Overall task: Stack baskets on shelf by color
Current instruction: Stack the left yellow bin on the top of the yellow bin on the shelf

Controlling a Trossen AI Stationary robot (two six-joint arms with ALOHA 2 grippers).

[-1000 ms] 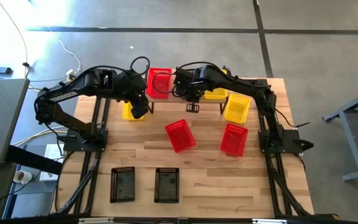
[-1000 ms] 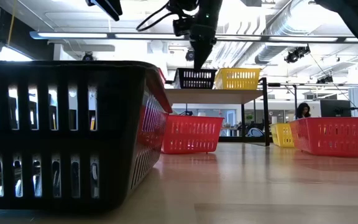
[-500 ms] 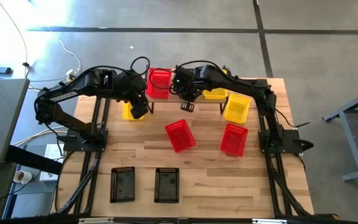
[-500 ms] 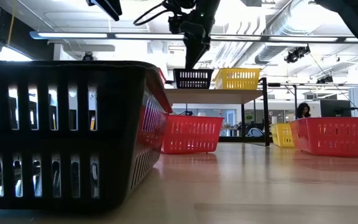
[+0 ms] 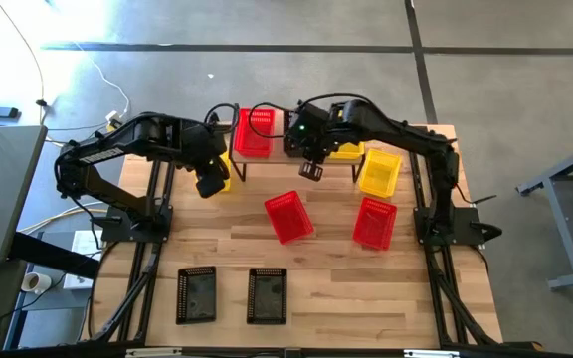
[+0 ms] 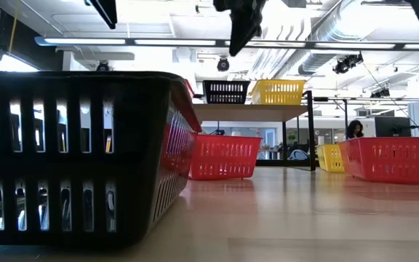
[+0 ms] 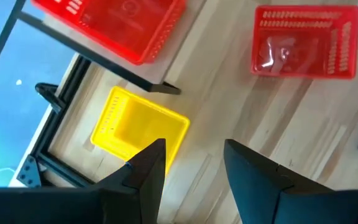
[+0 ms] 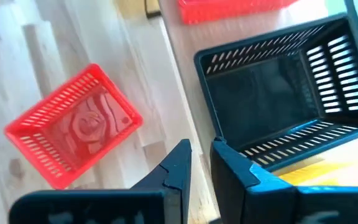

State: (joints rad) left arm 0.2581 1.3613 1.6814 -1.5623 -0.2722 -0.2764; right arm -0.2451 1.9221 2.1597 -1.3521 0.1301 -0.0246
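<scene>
Right wrist view: my right gripper empty, fingers a narrow gap apart, above the shelf.
Black basket: mesh, upright on shelf, at 3 o'clock from the red basket.
Left gripper: parted, empty, over the yellow basket.

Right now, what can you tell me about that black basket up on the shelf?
The black basket is a small rectangular plastic tub with slotted mesh walls and a solid-looking floor. It is empty and sits upright on the shelf's light wood top, between a red basket and a yellow one. The right end effector is near it, not touching.
</scene>
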